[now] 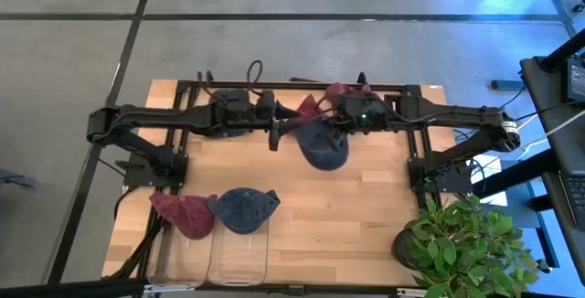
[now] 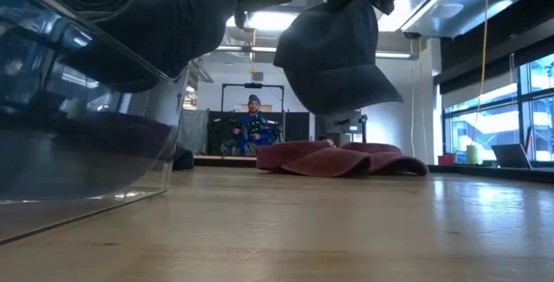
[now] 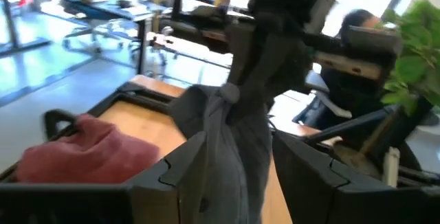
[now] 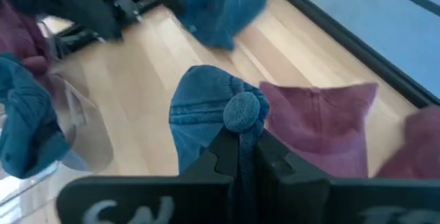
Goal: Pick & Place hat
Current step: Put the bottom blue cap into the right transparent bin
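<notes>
A dark blue hat (image 1: 322, 147) hangs from my right gripper (image 4: 240, 145) over the middle of the far half of the table; the low view shows this hat (image 2: 338, 48) clear of the wood. My left gripper (image 3: 237, 176) is open and level beside it, one finger on each side of the hanging cloth (image 3: 237, 135). Whether those fingers touch the cloth, I cannot tell. Red hats (image 1: 311, 106) lie at the far edge. Another blue hat (image 1: 245, 208) and a red hat (image 1: 183, 214) rest on clear bins (image 1: 219, 257) at the near edge. My right gripper pinches the blue hat's crown between its two shut fingers, right beside the top button (image 4: 242, 110). The fingers come from above, pointing down. The hat hangs below them, lifted clear of the table, with its brim end lowest (image 2: 363, 92).
The arms' black frame (image 1: 292, 85) runs along the far edge, with a base on each side. A potted plant (image 1: 466, 243) stands at the near right corner. Bare wood (image 1: 338, 216) lies between the bins and the plant. A person sits in the room beyond (image 2: 253, 122).
</notes>
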Tool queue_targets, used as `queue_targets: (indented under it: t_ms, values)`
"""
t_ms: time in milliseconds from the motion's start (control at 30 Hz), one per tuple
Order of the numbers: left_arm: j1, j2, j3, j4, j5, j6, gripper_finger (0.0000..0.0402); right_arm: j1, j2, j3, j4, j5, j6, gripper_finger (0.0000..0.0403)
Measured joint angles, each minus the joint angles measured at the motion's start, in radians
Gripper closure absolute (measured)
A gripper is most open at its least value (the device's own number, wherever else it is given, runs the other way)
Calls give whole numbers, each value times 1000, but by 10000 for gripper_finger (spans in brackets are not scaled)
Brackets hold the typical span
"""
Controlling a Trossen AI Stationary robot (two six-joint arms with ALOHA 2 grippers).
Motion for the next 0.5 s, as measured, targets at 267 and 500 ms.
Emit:
queue_targets:
  t_ms: [267,500]
  values:
    - [-8,61,0,103,69,62,246,19,31,-1,68,-6,-49,387]
    - [3,64,0,73,57,136,247,43,60,-2,107,-15,-87,387]
